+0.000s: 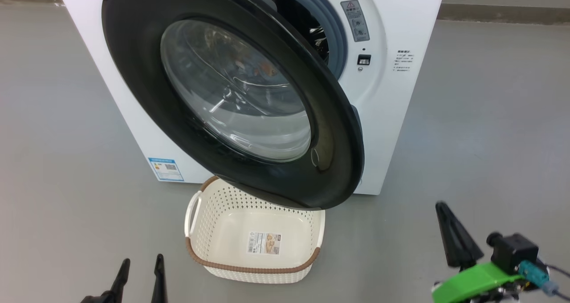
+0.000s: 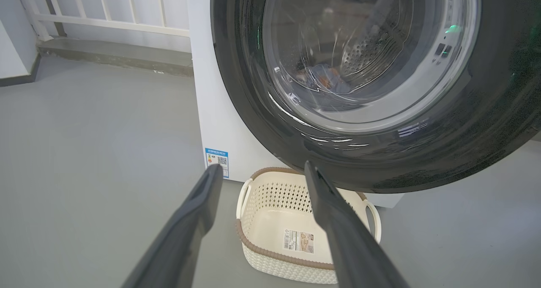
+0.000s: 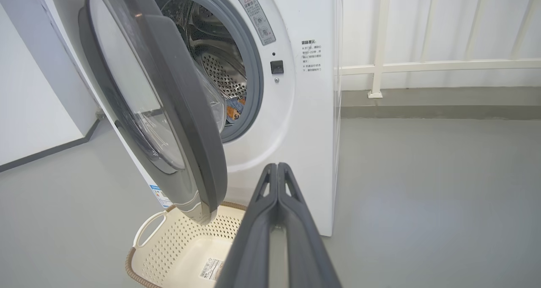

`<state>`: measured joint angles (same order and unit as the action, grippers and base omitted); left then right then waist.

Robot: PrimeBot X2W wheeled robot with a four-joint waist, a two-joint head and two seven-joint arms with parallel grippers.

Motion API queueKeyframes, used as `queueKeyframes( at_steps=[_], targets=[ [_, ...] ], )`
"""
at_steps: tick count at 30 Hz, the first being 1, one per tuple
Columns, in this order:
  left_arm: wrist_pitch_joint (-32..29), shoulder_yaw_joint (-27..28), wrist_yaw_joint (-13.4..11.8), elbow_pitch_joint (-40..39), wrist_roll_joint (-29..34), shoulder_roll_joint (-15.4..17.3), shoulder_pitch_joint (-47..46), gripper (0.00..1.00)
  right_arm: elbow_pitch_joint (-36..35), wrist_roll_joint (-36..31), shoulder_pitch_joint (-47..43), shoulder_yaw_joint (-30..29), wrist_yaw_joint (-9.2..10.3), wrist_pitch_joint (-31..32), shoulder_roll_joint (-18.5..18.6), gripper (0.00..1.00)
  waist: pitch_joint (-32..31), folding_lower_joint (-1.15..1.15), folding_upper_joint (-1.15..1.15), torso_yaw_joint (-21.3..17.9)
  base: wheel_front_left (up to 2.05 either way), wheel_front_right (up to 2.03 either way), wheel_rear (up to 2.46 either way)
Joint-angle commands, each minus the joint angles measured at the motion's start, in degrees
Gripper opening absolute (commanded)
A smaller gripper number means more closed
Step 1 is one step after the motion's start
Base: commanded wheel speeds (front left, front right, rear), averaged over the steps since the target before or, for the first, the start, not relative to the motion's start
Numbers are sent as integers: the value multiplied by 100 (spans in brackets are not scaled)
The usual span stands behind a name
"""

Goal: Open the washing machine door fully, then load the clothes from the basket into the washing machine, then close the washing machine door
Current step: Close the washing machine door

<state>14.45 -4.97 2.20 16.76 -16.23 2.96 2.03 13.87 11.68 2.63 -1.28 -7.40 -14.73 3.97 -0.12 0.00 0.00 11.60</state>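
Observation:
The white washing machine (image 1: 401, 116) stands ahead on the grey floor. Its glossy black washing machine door (image 1: 133, 71) hangs partly open, swung out over the basket (image 1: 249, 267), which is empty with a label on its base. The clothes (image 3: 234, 108), blue fabric with orange prints, lie inside the steel drum and also show through the door glass (image 2: 323, 78). My left gripper (image 1: 141, 262) is open and empty at the lower left, short of the basket (image 2: 274, 254). My right gripper (image 1: 441, 207) is shut on nothing, right of the basket and below the door's free edge (image 3: 177, 110).
A white railing (image 3: 422, 66) on a low concrete kerb runs behind the machine. A white wall (image 3: 34, 110) stands to the machine's left. Bare grey floor lies on both sides of the machine.

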Motion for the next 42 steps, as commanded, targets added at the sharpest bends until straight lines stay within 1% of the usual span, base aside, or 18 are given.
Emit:
queueKeyframes(
  at_steps=[1,6,10,13,17,21,24,27,29,32,38,42],
  targets=[
    [55,207,8,-118,24,18,-128,100,-243,106,329,125,-9,-27,44,0,16,0,0,14,0,0,0],
    [55,223,28,-123,24,12,-140,100,-783,177,727,242,-9,-27,16,0,111,0,0,49,0,0,0],
    [55,214,43,-138,25,6,-204,100,-1282,196,1161,487,-9,-27,-1,0,228,0,0,91,0,0,0],
    [55,206,52,-111,14,3,-246,100,-1560,211,1440,810,-9,-27,-14,0,287,0,0,130,0,0,0],
    [55,207,70,-58,1,-1,-293,100,-1686,182,1668,1455,-9,-27,-1,0,368,0,0,192,0,0,0],
    [55,222,86,-29,-16,-3,-347,100,-1483,212,1725,2002,-9,-27,61,0,437,0,0,264,0,0,0],
    [55,233,104,-23,-26,-5,-399,100,-1170,214,1729,2251,-9,-27,126,0,517,0,0,314,0,0,0],
    [55,218,122,-13,-24,-6,-463,100,-813,229,1757,2367,-9,-27,146,0,621,0,0,369,0,0,0],
    [55,160,149,-1,-28,-7,-531,100,-479,257,1839,2395,-9,-27,134,0,737,0,0,429,0,0,0],
    [55,60,189,-25,-33,-7,-598,100,-275,262,1923,2365,-9,-27,120,0,866,0,0,523,0,0,0],
    [55,37,217,-30,-57,-7,-703,100,-181,218,2032,2211,-9,-27,150,0,1104,0,0,676,0,0,0],
    [55,100,216,-35,-77,-8,-750,100,-207,178,2116,2024,-9,-27,169,0,1249,0,0,694,0,0,0]
  ],
)
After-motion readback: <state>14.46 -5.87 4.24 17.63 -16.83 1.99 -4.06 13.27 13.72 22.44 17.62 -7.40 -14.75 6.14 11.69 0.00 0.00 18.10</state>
